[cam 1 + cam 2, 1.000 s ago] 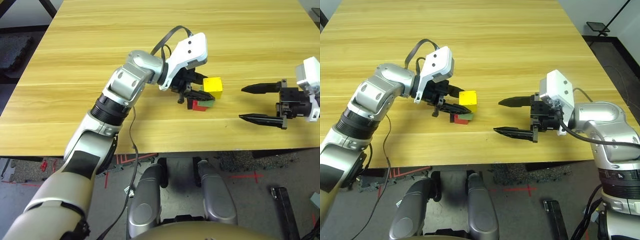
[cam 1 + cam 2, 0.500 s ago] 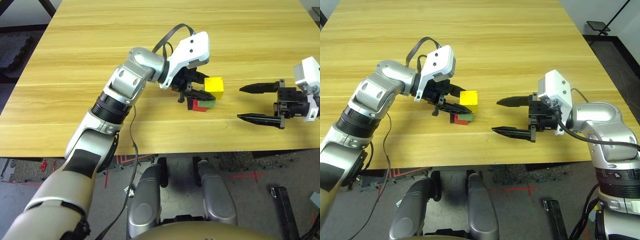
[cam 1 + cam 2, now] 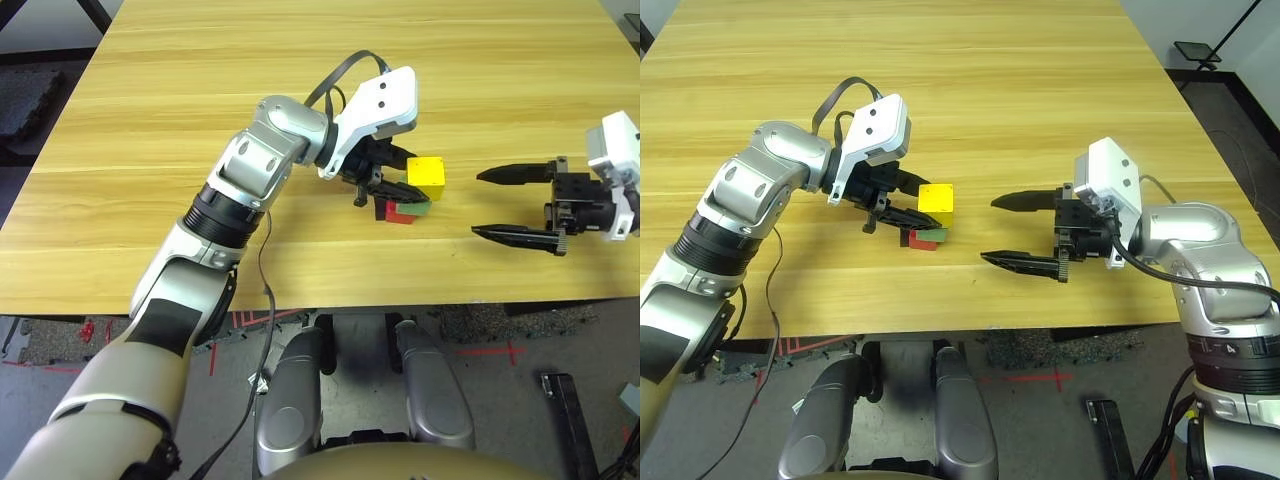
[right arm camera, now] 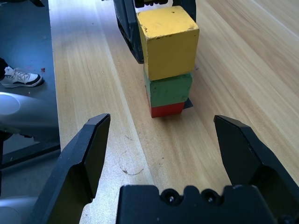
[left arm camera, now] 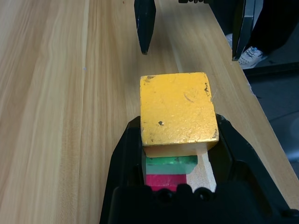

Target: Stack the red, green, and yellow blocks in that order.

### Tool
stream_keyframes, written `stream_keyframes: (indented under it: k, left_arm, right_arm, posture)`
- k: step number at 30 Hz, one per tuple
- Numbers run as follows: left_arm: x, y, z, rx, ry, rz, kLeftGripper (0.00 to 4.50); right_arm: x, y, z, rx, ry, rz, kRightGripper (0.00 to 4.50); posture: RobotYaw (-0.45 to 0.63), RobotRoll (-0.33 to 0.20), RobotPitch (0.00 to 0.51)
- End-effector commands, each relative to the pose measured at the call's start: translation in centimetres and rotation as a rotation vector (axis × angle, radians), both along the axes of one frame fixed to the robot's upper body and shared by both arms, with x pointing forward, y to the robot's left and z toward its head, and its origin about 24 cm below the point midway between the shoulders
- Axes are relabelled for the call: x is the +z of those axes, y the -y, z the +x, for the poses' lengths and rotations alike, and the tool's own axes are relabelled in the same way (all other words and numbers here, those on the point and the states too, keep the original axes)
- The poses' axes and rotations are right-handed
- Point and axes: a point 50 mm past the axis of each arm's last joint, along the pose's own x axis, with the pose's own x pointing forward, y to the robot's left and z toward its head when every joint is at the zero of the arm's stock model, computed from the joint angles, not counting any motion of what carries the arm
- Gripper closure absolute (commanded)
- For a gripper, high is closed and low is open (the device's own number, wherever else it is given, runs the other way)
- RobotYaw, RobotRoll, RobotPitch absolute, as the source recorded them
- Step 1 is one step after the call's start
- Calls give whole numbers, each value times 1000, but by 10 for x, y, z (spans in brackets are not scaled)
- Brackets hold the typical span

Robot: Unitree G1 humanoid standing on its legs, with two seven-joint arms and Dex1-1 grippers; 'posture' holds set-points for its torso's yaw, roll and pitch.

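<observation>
The three blocks form one tower near the table's front middle: the red block point(image 4: 167, 110) at the bottom, the green block point(image 4: 169, 91) on it, the yellow block point(image 4: 168, 39) on top, sitting slightly askew. My left gripper point(image 3: 415, 177) reaches in from the left and is shut on the yellow block point(image 5: 177, 109), one black finger on each side. In the left wrist view the green block point(image 5: 170, 163) and the red block point(image 5: 163, 179) peek out below it. My right gripper point(image 3: 478, 203) hovers open to the right of the tower, fingers pointing at it and apart from it.
The wooden table point(image 3: 200, 100) stretches wide behind and to the left. Its front edge point(image 3: 400, 295) runs close below the tower and both grippers. A small dark patch point(image 4: 188, 103) shows under the red block. A person's shoe point(image 4: 21, 77) rests on the floor beyond the table.
My right gripper has crept slightly left toward the tower, still open. The left gripper and the blocks have not moved.
</observation>
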Motion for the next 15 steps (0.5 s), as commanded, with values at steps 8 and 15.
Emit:
stream_keyframes:
  k: [8, 15]
  left_arm:
    - [-9, 1, -1, -21, -11, 27, 2536]
    - [-9, 0, 0, -19, -5, 32, 1585]
  right_arm:
    - [-2, -4, -1, 23, -7, 0, 0]
    - [-2, -5, 0, 26, -8, 2, 0]
  posture:
    - [176, 114, 292]
    - [179, 115, 291]
